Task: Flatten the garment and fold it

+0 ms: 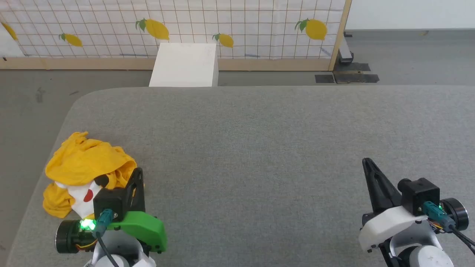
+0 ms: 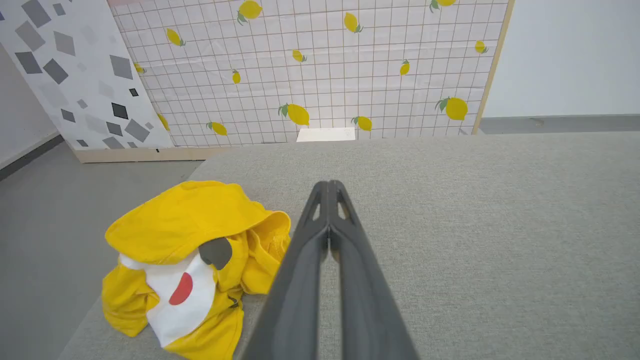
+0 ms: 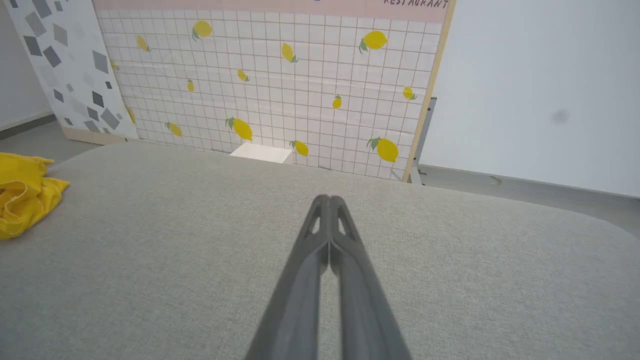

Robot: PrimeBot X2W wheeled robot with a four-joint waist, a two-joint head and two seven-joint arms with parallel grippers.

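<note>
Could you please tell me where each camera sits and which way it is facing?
Head view: on the robot's head, looking forward and down at the grey fabric-covered surface; left gripper at lower left beside the crumpled bright yellow cotton T-shirt, right gripper at lower right.
Left wrist view: on the left wrist, looking along its shut jaws towards the lemon-printed white grid panel.
Right wrist view: on the right wrist, along its shut jaws, towards that panel.
Shared: both wrist views show the panel, the T-shirt and a white box.

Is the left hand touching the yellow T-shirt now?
Very likely not. In the left wrist view the shut left hand overlaps the edge of the yellow T-shirt with no visible gap, but it seems to sit above the cloth.
</note>
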